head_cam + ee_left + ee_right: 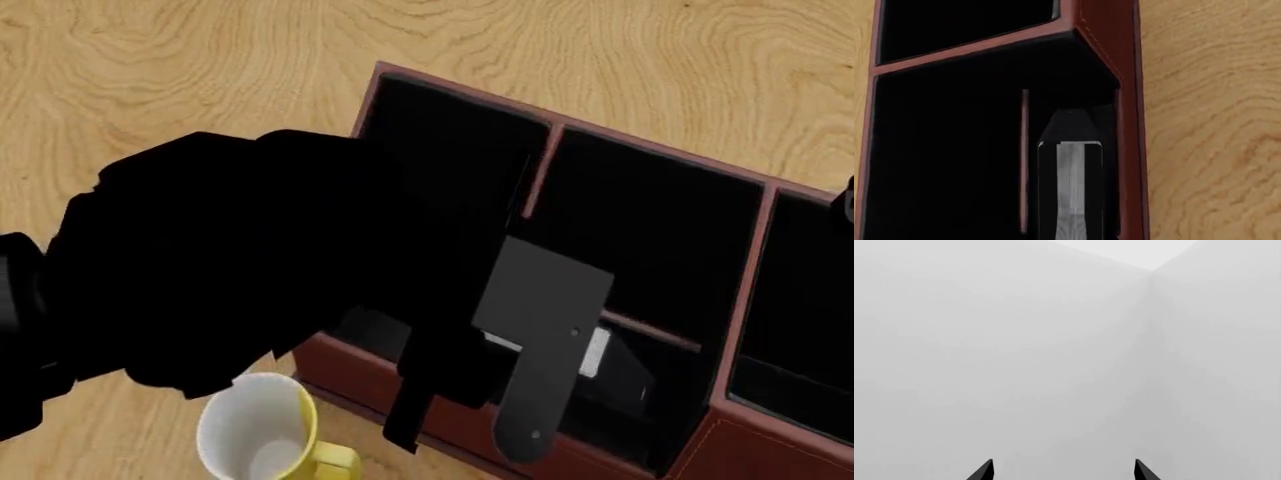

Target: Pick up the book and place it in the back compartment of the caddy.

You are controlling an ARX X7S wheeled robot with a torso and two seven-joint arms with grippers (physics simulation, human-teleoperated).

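Book, thin, black, white-edged, stands inside leather-look caddy.

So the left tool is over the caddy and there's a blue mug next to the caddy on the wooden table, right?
Not quite: the mug is yellow outside with a yellow handle and white inside, not blue, as the head view shows. The rest holds: the left tool is over the caddy, and the mug stands beside it on the wooden table.
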